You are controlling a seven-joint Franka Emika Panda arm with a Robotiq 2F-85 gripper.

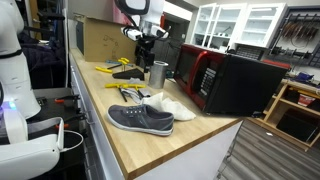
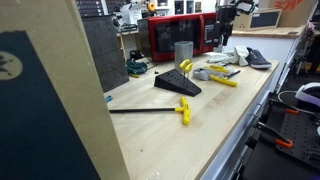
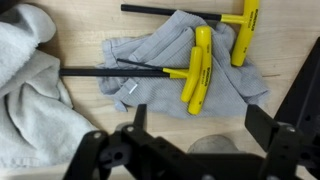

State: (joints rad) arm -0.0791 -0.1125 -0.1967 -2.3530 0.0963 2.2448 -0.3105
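My gripper hangs open and empty above the wooden counter, just beside a metal cup. In the wrist view the two fingers of the gripper stand wide apart, with a grey round top low between them. Under it, yellow T-handle wrenches lie on a grey cloth, and a white towel lies to the left. The gripper and the metal cup also show far back in an exterior view.
A grey shoe and a white cloth lie near the counter's front. A red-and-black microwave stands beside them and a cardboard box stands behind. A black wedge and a yellow-handled wrench lie mid-counter.
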